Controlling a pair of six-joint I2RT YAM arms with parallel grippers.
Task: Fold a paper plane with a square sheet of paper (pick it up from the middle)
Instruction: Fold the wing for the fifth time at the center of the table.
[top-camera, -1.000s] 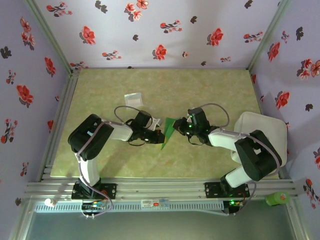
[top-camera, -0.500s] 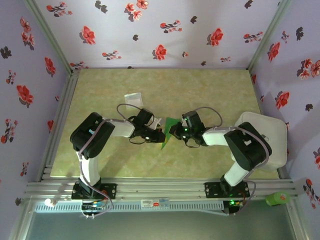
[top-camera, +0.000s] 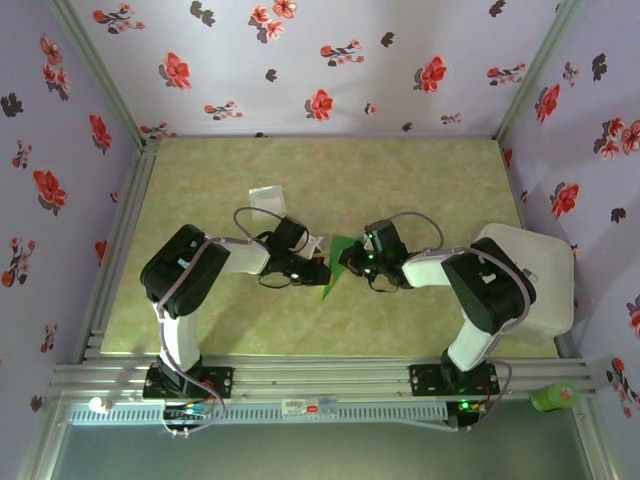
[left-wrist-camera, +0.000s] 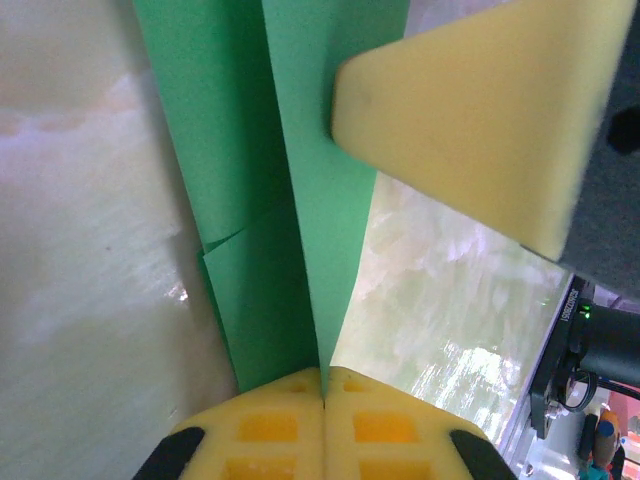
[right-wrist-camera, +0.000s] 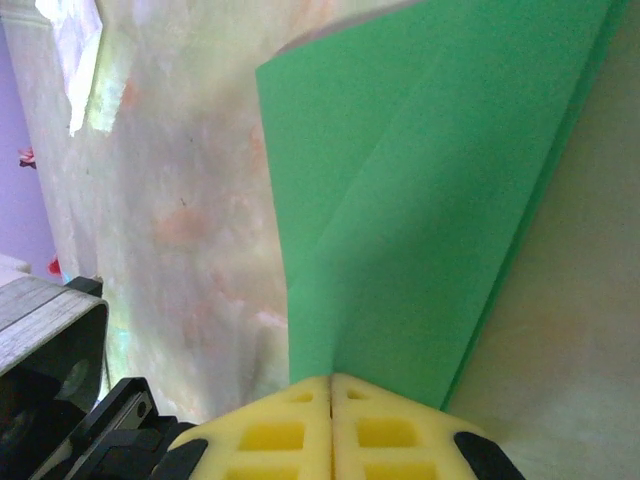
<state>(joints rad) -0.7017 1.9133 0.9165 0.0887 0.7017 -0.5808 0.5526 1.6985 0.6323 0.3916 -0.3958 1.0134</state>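
The green sheet of paper (top-camera: 336, 262), folded into a slim pointed shape with its tip toward the near edge, is in the middle of the table between both grippers. My left gripper (top-camera: 318, 270) is shut on its left side. In the left wrist view the yellow pads of the left gripper (left-wrist-camera: 325, 372) pinch an upright fold of the paper (left-wrist-camera: 290, 150), and a yellow finger of the right gripper (left-wrist-camera: 470, 110) shows at the top right. My right gripper (top-camera: 350, 260) is shut on the other side. In its wrist view the right gripper (right-wrist-camera: 331, 378) presses on the layered paper (right-wrist-camera: 420, 200).
A small pale square packet (top-camera: 266, 196) lies on the table behind the left arm. A white tray (top-camera: 545, 270) sits at the right edge. A green bottle (top-camera: 553, 397) stands on the rail at the near right. Flowered walls enclose the table.
The right arm has drawn in toward the centre and its shut jaws press on the green paper. The left gripper has kept its hold and barely moved.
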